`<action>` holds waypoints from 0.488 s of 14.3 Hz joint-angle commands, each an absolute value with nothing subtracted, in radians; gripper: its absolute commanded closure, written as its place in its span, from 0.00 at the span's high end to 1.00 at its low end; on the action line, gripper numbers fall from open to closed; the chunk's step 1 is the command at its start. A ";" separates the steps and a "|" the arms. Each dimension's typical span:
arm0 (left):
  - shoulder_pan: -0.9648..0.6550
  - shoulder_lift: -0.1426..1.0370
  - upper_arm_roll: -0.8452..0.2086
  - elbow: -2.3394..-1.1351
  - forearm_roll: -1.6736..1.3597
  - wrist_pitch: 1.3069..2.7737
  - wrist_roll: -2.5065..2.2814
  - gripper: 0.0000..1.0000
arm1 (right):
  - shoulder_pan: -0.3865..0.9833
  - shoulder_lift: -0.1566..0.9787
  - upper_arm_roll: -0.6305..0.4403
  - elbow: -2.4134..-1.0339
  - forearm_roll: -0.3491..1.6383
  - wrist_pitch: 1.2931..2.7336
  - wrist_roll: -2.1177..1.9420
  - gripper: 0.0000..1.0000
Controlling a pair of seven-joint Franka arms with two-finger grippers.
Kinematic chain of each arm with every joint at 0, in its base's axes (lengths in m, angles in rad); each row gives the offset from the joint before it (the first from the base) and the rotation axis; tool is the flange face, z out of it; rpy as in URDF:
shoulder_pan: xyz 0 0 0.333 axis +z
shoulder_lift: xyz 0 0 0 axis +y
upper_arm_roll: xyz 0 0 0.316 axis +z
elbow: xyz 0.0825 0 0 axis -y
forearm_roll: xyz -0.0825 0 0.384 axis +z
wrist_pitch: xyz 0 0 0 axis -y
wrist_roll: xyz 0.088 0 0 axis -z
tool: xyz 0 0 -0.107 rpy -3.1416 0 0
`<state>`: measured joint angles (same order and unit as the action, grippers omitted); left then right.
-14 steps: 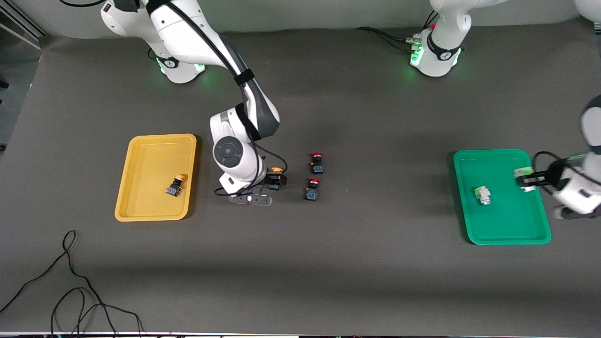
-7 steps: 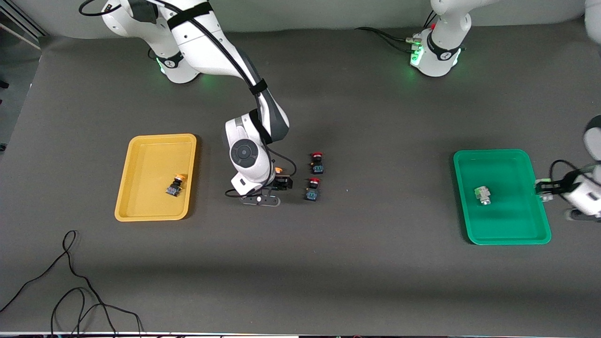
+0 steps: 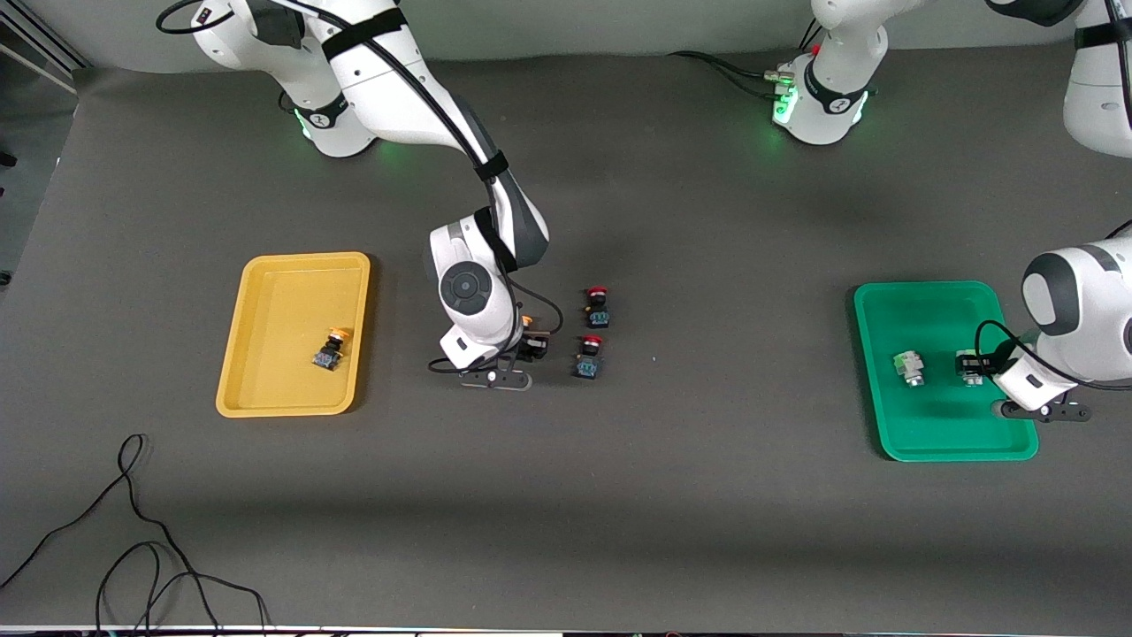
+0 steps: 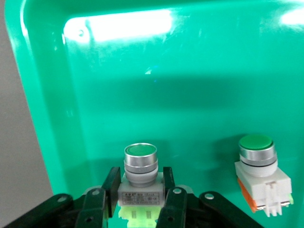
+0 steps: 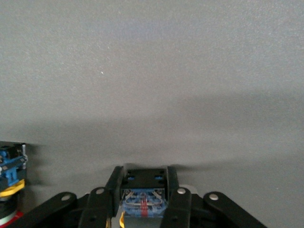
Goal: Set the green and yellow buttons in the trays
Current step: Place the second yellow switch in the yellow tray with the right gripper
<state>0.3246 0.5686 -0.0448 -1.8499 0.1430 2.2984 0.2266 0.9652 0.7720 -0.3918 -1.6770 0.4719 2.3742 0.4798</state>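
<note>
Wrist views: left tool [image 4: 141,199] clamps green button [image 4: 140,173] in green tray [image 4: 190,85]; right tool [image 5: 142,199] clamps yellow button [image 5: 143,192].

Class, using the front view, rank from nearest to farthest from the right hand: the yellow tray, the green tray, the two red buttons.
From the right hand:
1. Red buttons, just beside it.
2. Yellow tray, at the right arm's end.
3. Green tray, at the left arm's end.

No text can be read anywhere: the small white label on the green button [image 4: 140,172] held between the left claw's [image 4: 141,202] fingers carries print too fine to make out, and nothing else bears legible writing.
</note>
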 commanded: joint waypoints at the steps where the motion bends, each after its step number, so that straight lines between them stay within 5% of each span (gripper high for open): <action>1: 0.330 0.551 -0.054 -1.844 0.153 2.290 0.241 1.00 | 0.980 0.738 -0.408 -1.675 0.497 2.365 0.499 0.00; 4: 0.336 0.510 -0.055 -1.798 0.153 2.228 0.265 1.00 | 0.966 0.649 -0.429 -1.674 0.495 2.266 0.494 0.00; 7: 0.334 0.451 -0.058 -1.665 0.146 2.001 0.281 1.00 | 0.969 0.531 -0.520 -1.674 0.482 2.075 0.488 0.00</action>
<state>0.3264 0.5136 -0.0477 -1.7392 0.1442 2.1503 0.2538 0.9647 0.6381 -0.4687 -1.6496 0.4730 2.1897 0.4856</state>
